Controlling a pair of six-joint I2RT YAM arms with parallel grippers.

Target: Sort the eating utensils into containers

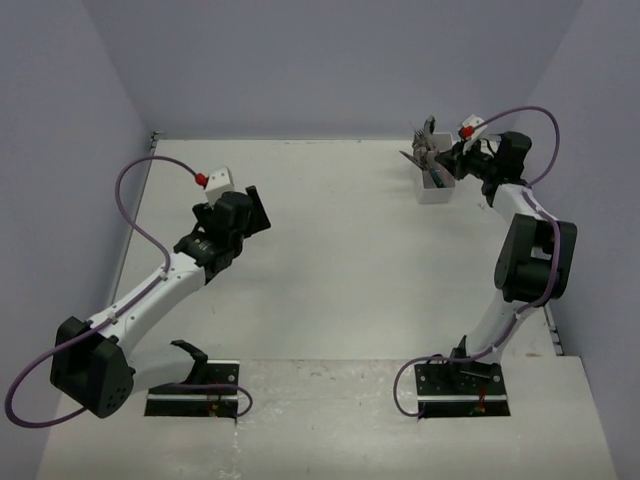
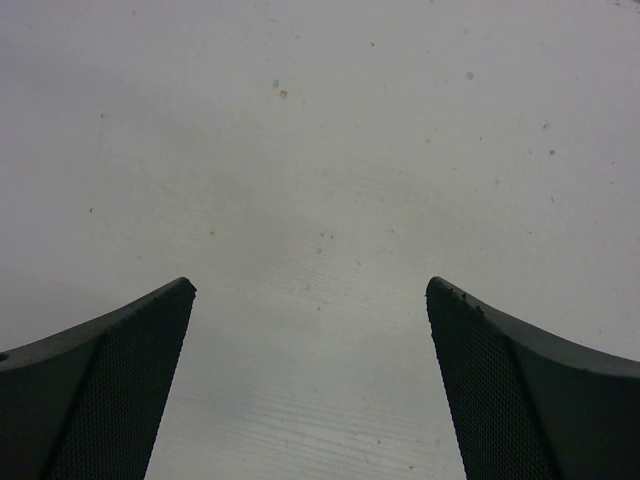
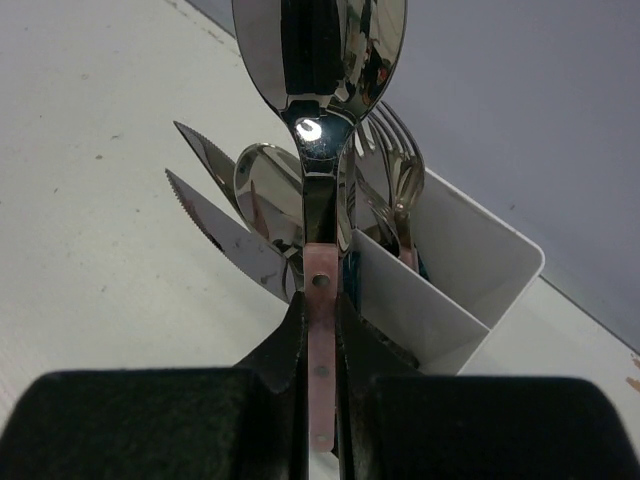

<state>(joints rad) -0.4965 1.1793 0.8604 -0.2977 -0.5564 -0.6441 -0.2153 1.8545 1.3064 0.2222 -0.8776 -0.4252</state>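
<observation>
Now, at the far right of the table (image 1: 330,250), your right gripper (image 3: 320,335) is clenched on the pink handle (image 3: 320,285) of a spoon (image 3: 320,70). The fingers (image 3: 285,350) pinch the handle's narrow edges, and the bowl stands straight up beyond them. The white cutlery holder (image 3: 470,260) stands just beside the grip, and the held spoon lines up roughly with its inner divider (image 3: 400,300). The fingers hide the handle's far end, so you cannot tell which compartment it is aimed at, nor whether it already rests inside. Two serrated knives (image 3: 225,225) lean outward to the left of the held spoon, a second spoon (image 3: 265,190) stands close behind it, and a fork (image 3: 395,165) rises on the right. All stand heads up and handles down, which keeps the heads fanned above the rim and the handles packed. In the overhead view utensils appear only at the holder, which suggests the sorting is near its end. Your left gripper (image 2: 308,290) hangs over a bare part of the table, well apart from the holder, jaws spread wide and grasping nothing. Placed there, it leaves the right arm free room. The next move, as judged here, calls for seating the spoon before letting go, since a tilted release could snag it on the neighbouring knives or tip it over the rim.
</observation>
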